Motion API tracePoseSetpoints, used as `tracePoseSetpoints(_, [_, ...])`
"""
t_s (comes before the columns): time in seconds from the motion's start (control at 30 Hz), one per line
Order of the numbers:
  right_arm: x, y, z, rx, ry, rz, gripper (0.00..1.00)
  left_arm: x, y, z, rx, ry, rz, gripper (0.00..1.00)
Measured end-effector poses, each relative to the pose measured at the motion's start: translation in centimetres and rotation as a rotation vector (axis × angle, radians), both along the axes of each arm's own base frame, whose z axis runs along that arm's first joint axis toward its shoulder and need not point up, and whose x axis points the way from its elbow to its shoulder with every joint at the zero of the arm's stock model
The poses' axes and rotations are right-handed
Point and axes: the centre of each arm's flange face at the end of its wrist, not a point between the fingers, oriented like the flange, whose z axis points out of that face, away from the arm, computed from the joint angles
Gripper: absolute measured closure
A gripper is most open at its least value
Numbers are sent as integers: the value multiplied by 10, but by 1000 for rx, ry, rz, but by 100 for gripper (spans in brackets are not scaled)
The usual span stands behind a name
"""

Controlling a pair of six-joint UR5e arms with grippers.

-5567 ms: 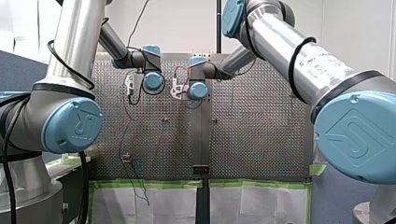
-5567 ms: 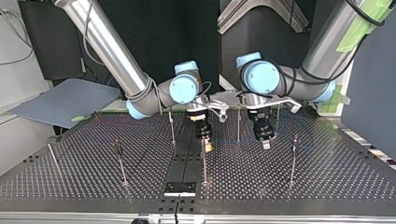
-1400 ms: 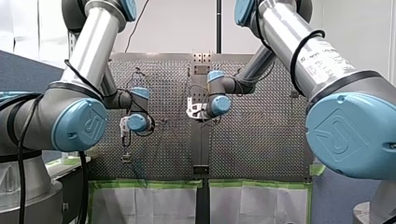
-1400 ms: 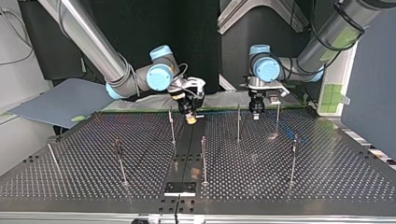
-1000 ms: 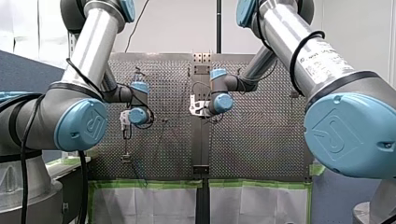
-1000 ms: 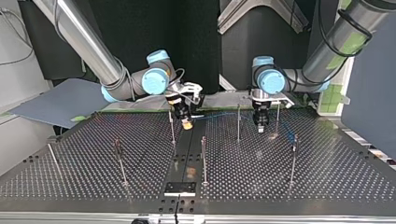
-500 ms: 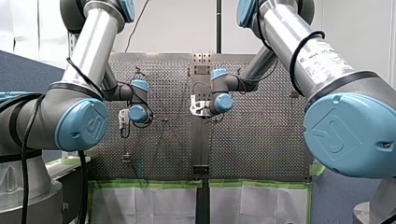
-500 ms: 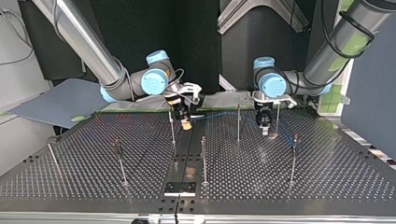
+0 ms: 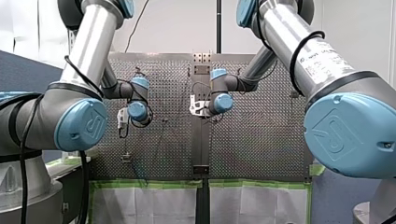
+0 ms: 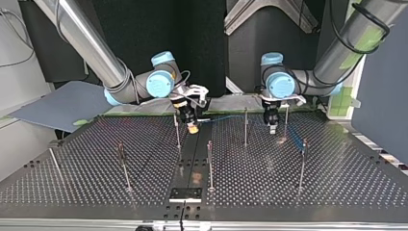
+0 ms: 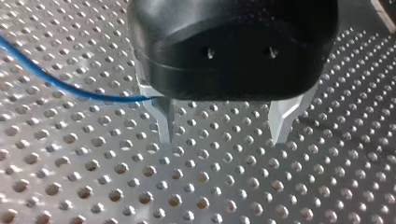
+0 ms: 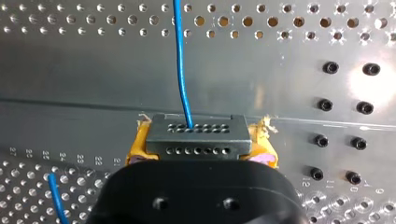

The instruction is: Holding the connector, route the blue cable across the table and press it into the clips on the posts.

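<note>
Perforated desk (image 10: 86,161) again: my right fingers (image 12: 136,145) are clamping the connector (image 12: 196,133), and the blue cable (image 11: 70,89) is running beside, not between, my spread-wide left fingers (image 11: 164,119).

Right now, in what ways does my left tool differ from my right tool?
The left tool is open and holds nothing; the right tool is shut on the connector, from which the blue cable leads away. The left tool has bare metal fingers; the right tool has yellow pads. Both have black bodies and hang over the perforated table.
</note>
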Motion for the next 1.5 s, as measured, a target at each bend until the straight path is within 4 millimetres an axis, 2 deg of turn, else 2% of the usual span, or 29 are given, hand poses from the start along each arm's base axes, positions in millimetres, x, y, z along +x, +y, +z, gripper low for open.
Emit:
tracePoseSetpoints(0.6, [3, 5, -2, 13, -4, 6, 100, -61, -32, 26, -14, -56, -66, 0])
tracePoseSetpoints(0.87, [2, 5, -2, 19, -7, 5, 100, -100, -52, 33, -16, -53, -75, 0])
tracePoseSetpoints(1.17, [1, 3, -2, 20, -8, 2, 100, -137, -73, 18, -37, -43, -95, 0])
tracePoseSetpoints(1.5, [-3, -1, -2, 21, -7, -6, 100, -139, -117, 5, -44, 0, -186, 0])
